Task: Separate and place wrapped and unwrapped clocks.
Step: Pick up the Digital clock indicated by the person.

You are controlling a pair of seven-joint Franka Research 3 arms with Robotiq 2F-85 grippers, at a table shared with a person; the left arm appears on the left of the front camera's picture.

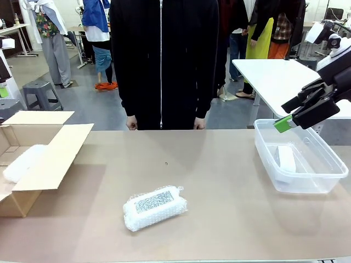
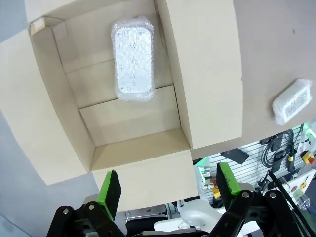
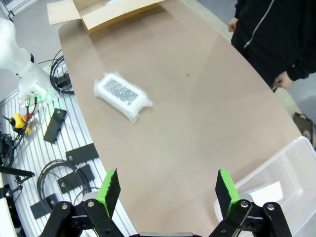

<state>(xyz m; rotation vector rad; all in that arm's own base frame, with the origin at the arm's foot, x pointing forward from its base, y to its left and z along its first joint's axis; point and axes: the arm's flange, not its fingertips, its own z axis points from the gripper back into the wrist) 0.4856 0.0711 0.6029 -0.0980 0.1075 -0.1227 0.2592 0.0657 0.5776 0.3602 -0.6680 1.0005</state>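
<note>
A bubble-wrapped clock (image 1: 155,207) with a grey speckled panel lies on the brown table near the front middle; it is the same wrapped clock (image 3: 122,96) that the right wrist view shows. A second wrapped clock (image 2: 132,59) rests inside the open cardboard box (image 2: 74,128), ahead of my open left gripper (image 2: 168,185). That boxed bundle (image 1: 24,163) appears at the far left in the front view. A plain white unwrapped clock (image 1: 285,159) lies in the clear plastic bin (image 1: 329,181). My right gripper (image 1: 285,114) hovers open and empty over the bin's far edge.
A person in a black jacket stands at the far side, hands (image 1: 131,124) hanging at the table edge. The cardboard box flaps (image 1: 52,156) spread over the left of the table. Cables and tools (image 3: 59,173) lie beyond the near table edge.
</note>
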